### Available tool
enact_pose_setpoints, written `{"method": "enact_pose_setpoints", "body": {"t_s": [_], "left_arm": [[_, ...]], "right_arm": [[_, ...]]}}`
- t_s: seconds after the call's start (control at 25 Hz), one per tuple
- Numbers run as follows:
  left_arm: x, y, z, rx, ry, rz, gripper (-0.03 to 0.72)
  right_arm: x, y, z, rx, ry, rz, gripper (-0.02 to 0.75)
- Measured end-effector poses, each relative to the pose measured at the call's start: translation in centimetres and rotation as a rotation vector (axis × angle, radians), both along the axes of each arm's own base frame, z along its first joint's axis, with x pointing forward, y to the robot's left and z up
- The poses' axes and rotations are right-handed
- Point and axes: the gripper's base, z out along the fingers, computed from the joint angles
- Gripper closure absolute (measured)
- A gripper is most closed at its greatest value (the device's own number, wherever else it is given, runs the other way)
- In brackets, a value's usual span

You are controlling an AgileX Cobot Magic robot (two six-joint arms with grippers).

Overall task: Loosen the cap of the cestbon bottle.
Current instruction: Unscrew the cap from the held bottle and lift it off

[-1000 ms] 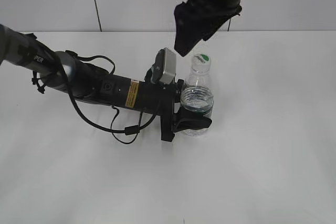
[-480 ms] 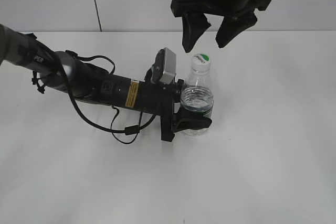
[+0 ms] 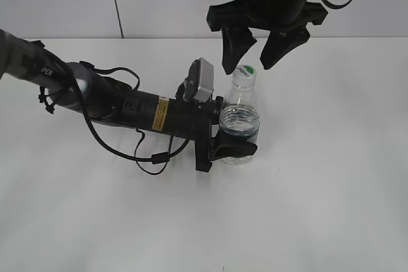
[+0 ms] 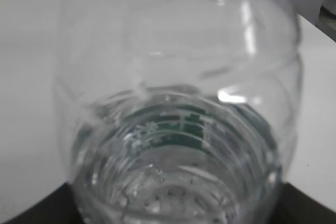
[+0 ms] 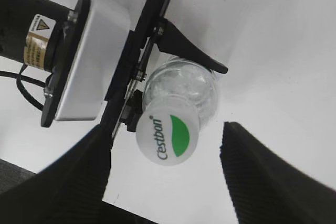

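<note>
The cestbon bottle (image 3: 240,122) stands upright on the white table, clear with a dark green label. My left gripper (image 3: 233,146) is shut on its lower body; in the left wrist view the bottle (image 4: 178,108) fills the frame and the jaws are hidden. The white cap (image 3: 243,74) with a green half-circle mark sits on the bottle. My right gripper (image 3: 252,55) hangs open just above the cap, one finger on each side, not touching. In the right wrist view the cap (image 5: 167,134) lies between the open fingers (image 5: 165,177).
The left arm (image 3: 115,103) lies along the white table (image 3: 331,176) from the left, with a loose black cable (image 3: 153,157) beside it. A white wall runs behind the table's far edge.
My right gripper has closed slightly and turned, and its fingers have come down a little to straddle the cap. The left arm and the bottle have not moved.
</note>
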Motion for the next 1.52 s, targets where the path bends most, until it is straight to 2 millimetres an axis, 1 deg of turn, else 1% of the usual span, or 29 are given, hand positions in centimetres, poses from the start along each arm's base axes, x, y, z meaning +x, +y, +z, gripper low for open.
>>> {"method": "enact_pose_setpoints", "body": {"t_s": [0.44,0.64,0.8,0.88,0.96,1.08,1.16,1.4,1.52], "left_arm": [[0.0,0.0,0.0,0.0,0.0,0.0,0.286],[0.0,0.0,0.0,0.0,0.0,0.0,0.286],[0.0,0.0,0.0,0.0,0.0,0.0,0.286],[0.0,0.0,0.0,0.0,0.0,0.0,0.286],[0.0,0.0,0.0,0.0,0.0,0.0,0.286],[0.0,0.0,0.0,0.0,0.0,0.0,0.286],[0.0,0.0,0.0,0.001,0.0,0.001,0.286],[0.0,0.0,0.0,0.001,0.0,0.002,0.286],[0.0,0.0,0.0,0.001,0.0,0.002,0.286]], "right_arm": [[0.0,-0.1,0.0,-0.007,-0.004,0.001,0.241],[0.3,0.1,-0.8,-0.018,0.011,0.001,0.241],[0.3,0.1,-0.8,-0.02,0.01,0.001,0.248],[0.3,0.1,-0.8,-0.021,0.01,0.001,0.27],[0.3,0.0,-0.8,-0.024,0.008,0.002,0.309],[0.4,0.0,-1.0,-0.029,0.01,0.004,0.394],[0.4,0.1,-1.2,-0.028,0.015,0.006,0.437],[0.5,0.2,-1.2,-0.028,0.011,0.021,0.445],[0.4,0.2,-1.2,-0.034,-0.005,0.085,0.445]]}}
